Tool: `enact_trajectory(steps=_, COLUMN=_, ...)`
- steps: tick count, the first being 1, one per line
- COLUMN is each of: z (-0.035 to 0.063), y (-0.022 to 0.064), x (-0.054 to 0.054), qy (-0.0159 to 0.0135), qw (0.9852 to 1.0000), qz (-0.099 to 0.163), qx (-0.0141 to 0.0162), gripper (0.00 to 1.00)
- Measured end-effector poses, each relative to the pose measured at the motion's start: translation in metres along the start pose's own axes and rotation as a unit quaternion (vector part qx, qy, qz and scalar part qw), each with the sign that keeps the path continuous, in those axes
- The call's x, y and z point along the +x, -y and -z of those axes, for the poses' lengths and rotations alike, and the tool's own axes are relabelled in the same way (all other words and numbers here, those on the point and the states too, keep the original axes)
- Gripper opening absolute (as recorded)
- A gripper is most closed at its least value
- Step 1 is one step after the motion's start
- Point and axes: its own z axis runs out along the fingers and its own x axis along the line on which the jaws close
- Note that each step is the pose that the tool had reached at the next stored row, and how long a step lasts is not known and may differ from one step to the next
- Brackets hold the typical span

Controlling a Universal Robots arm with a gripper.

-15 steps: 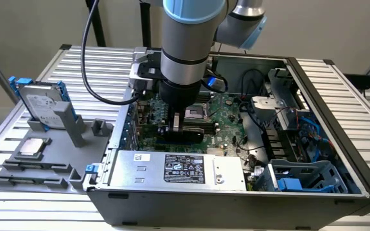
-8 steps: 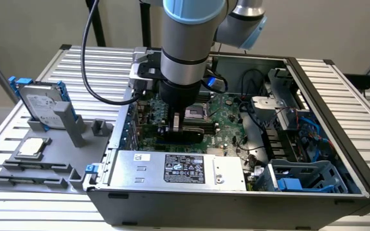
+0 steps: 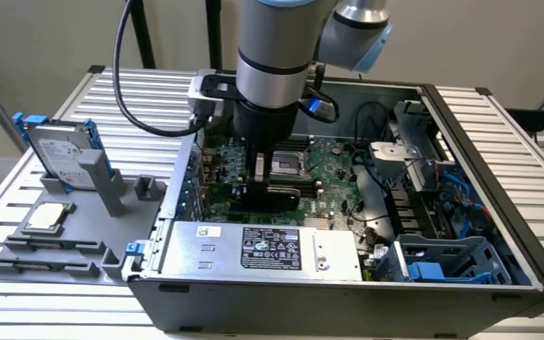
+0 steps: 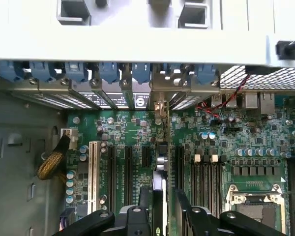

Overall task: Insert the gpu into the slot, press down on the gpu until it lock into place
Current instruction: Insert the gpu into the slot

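Observation:
My gripper [image 3: 270, 177] reaches down into the open computer case [image 3: 461, 184], over the green motherboard [image 3: 333, 188]. It is part open around the gpu [image 3: 272, 197], a flat black card upright and low against the board. In the wrist view the gpu [image 4: 160, 169] shows edge-on between the two black fingers [image 4: 137, 216] of the gripper [image 4: 162, 219]. Its metal bracket [image 4: 160, 105] lines up with the rear openings of the case. The card stands among the expansion connectors, between two black ones [image 4: 128, 172]. The bright-blue slot is hidden beneath the card.
A grey labelled power supply [image 3: 263, 248] lies at the case's front. The memory slots [image 4: 204, 182] and the silver processor socket [image 4: 253, 206] sit beside the card. A white connector [image 4: 93, 169] is on its other side. Outside, a grey fixture [image 3: 64, 234] carries a hard drive [image 3: 64, 152].

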Motion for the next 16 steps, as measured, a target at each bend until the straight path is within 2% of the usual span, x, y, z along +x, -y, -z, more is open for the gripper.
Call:
enact_trajectory(steps=3, z=0.0137, y=-0.0009, x=-0.001, qy=0.0, qw=1.0, qz=0.0, qx=-0.0001, gripper=0.34)
enact_trajectory(steps=5, z=0.019, y=-0.0012, x=-0.001, qy=0.0, qw=1.0, qz=0.0, qx=0.0, gripper=0.32)
enact_trajectory(steps=7, z=0.019, y=-0.0012, x=-0.001, qy=0.0, qw=1.0, qz=0.0, qx=0.0, gripper=0.19)
enact_trajectory(steps=8, z=0.019, y=-0.0012, x=-0.001, qy=0.0001, qw=1.0, qz=0.0, qx=0.0, gripper=0.19)
enact_trajectory(steps=10, z=0.019, y=-0.0012, x=-0.001, qy=0.0, qw=1.0, qz=0.0, qx=0.0, gripper=0.11)
enact_trajectory(steps=16, z=0.019, y=-0.0012, x=-0.001, qy=0.0, qw=1.0, qz=0.0, qx=0.0, gripper=0.11)
